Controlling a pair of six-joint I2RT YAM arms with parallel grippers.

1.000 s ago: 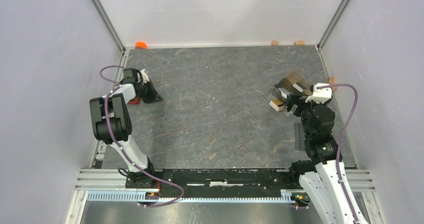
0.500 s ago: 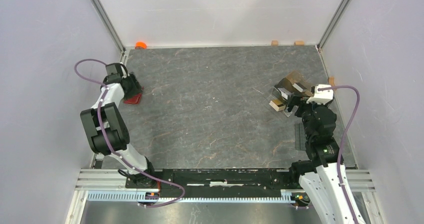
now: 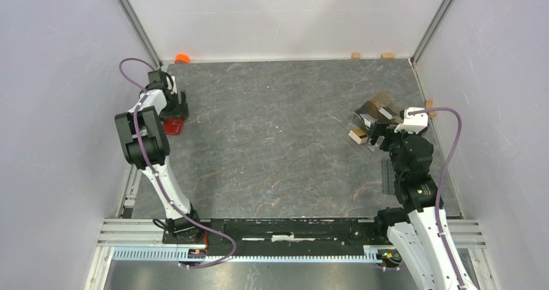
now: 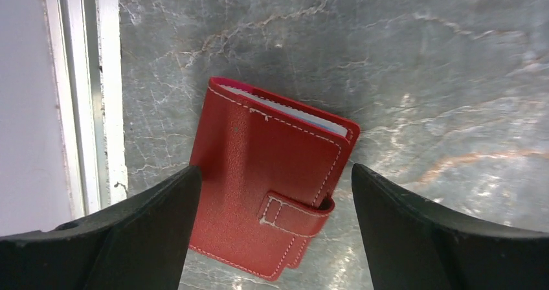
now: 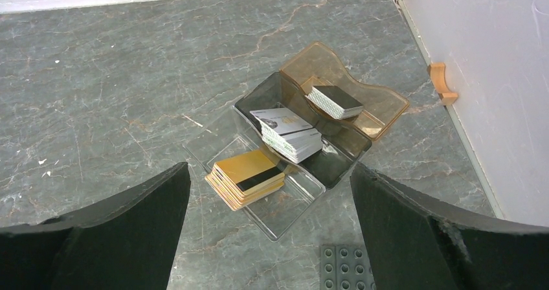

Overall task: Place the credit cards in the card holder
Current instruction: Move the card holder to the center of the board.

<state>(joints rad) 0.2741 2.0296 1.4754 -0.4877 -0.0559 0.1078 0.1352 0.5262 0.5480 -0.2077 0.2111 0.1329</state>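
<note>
The card holder (image 4: 268,186) is a red stitched leather wallet, lying closed with its strap down by the table's left edge (image 3: 171,125). A pale card edge (image 4: 291,113) shows at its far end. My left gripper (image 4: 272,173) hovers over it, open, one finger on each side and neither touching. The credit cards sit in stacks in clear trays at the right: a gold stack (image 5: 247,177), a silver-white stack (image 5: 288,133) and a dark-topped stack (image 5: 335,101). My right gripper (image 5: 268,168) is open and holds nothing, just short of the trays (image 3: 372,118).
A metal rail (image 4: 97,89) and the left wall run close beside the card holder. A grey studded mat (image 5: 346,267) lies under the right gripper. A curved tan block (image 5: 443,83) sits by the right wall. An orange object (image 3: 182,58) sits in the back left corner.
The left gripper has gone from shut to open and its wrist has swung toward the back left. The red card holder now lies free on the table. The right arm has not moved.
</note>
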